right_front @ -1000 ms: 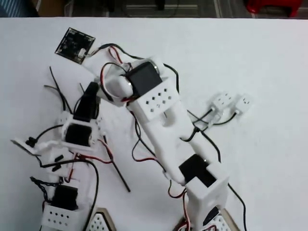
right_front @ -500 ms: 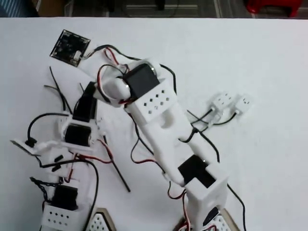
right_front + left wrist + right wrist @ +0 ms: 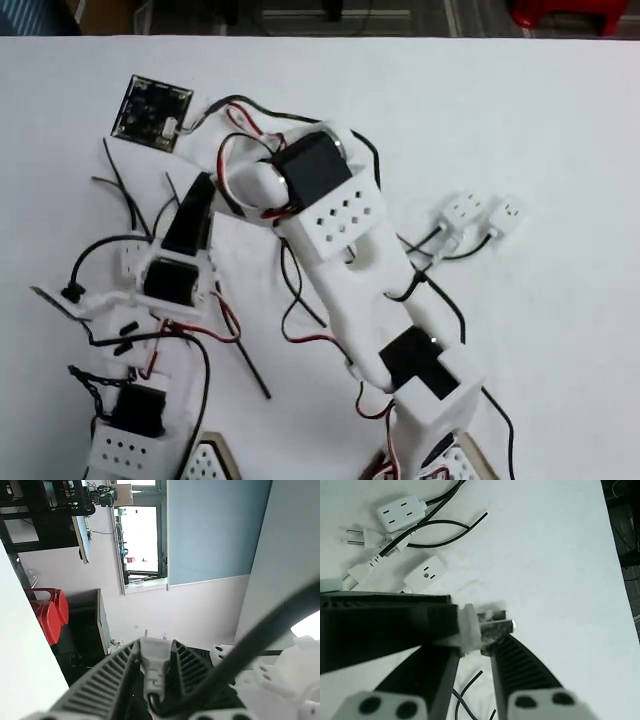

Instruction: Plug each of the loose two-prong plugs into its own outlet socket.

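Left gripper [image 3: 155, 647] is clamped tight on a white two-prong plug [image 3: 152, 672], bottom centre of its wrist view. Right gripper [image 3: 479, 647] has its jaws apart, with that plug's prongs at its tips. Outlet sockets [image 3: 465, 212] sit mid-right in the high view.

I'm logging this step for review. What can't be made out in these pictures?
Plug in the left gripper: hidden in the high view by the gripper itself.
Outlet sockets: too small in the high view to read their slots.
White piece: cut off by the right wrist view's edge.
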Controlling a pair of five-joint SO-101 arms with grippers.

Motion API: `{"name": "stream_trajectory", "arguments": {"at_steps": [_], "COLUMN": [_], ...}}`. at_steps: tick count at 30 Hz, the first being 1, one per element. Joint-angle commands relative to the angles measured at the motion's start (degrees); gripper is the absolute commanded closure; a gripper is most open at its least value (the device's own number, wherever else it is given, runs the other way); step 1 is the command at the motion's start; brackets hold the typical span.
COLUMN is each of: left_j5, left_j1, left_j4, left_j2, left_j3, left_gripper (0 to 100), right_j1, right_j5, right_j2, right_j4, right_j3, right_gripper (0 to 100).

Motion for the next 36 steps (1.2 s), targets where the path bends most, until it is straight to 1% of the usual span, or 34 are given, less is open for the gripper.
{"name": "stream_trajectory", "arguments": {"at_steps": [1,6,11,20,23,26,31,36], "left_j5": [0.09,0.09,0.09,0.09,0.09,0.09,0.09,0.09], "left_j1": [1.10,1.27,1.36,1.45,1.45,1.45,1.45,1.27], "left_j4": [0.26,0.26,0.26,0.26,0.35,0.35,0.35,0.35], "left_j2": [0.04,0.04,0.04,0.04,0.04,0.04,0.04,0.04], "left_j3": [-0.70,-0.70,-0.70,-0.70,-0.70,-0.70,-0.70,-0.53], "left_gripper": [98,98,98,98,98,98,98,98], "right_j1": [2.24,1.89,0.84,-3.65,-4.09,-3.82,-3.74,1.54], "right_j5": [0.35,0.35,0.18,-0.18,-0.18,-0.18,-0.18,0.26], "right_j2": [-4.00,-3.91,-3.91,-3.91,-3.91,-3.91,-3.91,-4.44], "right_j4": [-0.92,-3.74,-3.47,-3.65,-4.44,-6.11,-5.58,-1.27], "right_j3": [-0.35,-0.35,-0.35,-0.35,-0.35,-0.35,-0.09,-0.26], "right_gripper": [95.0,95.0,95.0,95.0,95.0,95.0,95.0,95.0]}}
